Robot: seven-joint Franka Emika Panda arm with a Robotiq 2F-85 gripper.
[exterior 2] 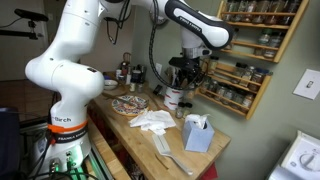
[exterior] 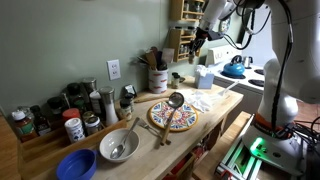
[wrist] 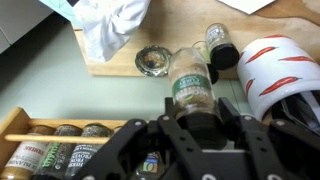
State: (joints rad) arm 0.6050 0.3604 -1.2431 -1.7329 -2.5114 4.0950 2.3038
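The end effector [wrist: 200, 118] pinches a jar [wrist: 190, 88] with a green label. The jar sits between the dark fingers, above the desk [wrist: 180, 28] and in front of the rack [exterior 2: 245, 50]. Its clear top points away from the wrist camera; what it holds looks tan.

Just beside it in the wrist view stands a white crock [wrist: 282, 70] with red marks, with dark utensil handles in it. A dark-capped bottle [wrist: 222, 45] stands between jar and crock, farther off. A metal ring [wrist: 155, 62] lies on the desk near a crumpled white cloth [wrist: 112, 25]. At the lower left, a row of spice jars [wrist: 60, 150] fills a wooden shelf, some of their labels clear enough to read.

In an exterior view a white bowl [exterior: 118, 145] holds a spoon [exterior: 122, 148], and a blue bowl [exterior: 76, 164] sits just beside it. A patterned plate [exterior: 173, 120] carries a ladle [exterior: 174, 100]. More jars [exterior: 70, 120] line the wall. A blue tissue box [exterior 2: 197, 135] has a tissue standing out of its top.

In both exterior views the end effector is small and dark against the rack, so the jar in it is hard to tell apart. The wrist view cuts off the crock at the right edge, and the end effector's body hides the lower end of the jar.
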